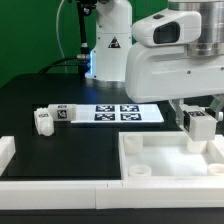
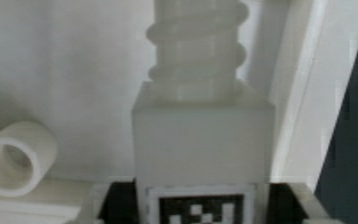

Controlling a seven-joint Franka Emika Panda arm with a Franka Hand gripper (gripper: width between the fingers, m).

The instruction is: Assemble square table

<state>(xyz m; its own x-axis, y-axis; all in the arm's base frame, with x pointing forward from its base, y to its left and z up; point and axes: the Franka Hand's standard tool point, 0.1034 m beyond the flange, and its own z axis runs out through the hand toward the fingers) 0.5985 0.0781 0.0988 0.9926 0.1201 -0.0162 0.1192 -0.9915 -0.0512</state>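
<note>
Ext. view: thin flat white marker board (image 1: 118,112) w/ black tags lies mid-frame on the black table (image 1: 40,95). Just left of it, short chunky white loose legs (image 1: 55,117) lie on their sides. Long plain white bars (image 1: 60,186) run along the bottom & lower-left edge. The white plastic square slab (image 1: 170,165) w/ raised rim sits lower right. The white two-finger gripper (image 1: 197,126) hangs over the slab's far right part, part-open, clenched on the held leg (image 1: 198,121). Wrist view: held leg (image 2: 201,130) w/ threaded end, its tag (image 2: 202,208) near the cam, and a round corner socket (image 2: 12,160) beside it, apart. Can't tell if the leg touches the slab.
</note>
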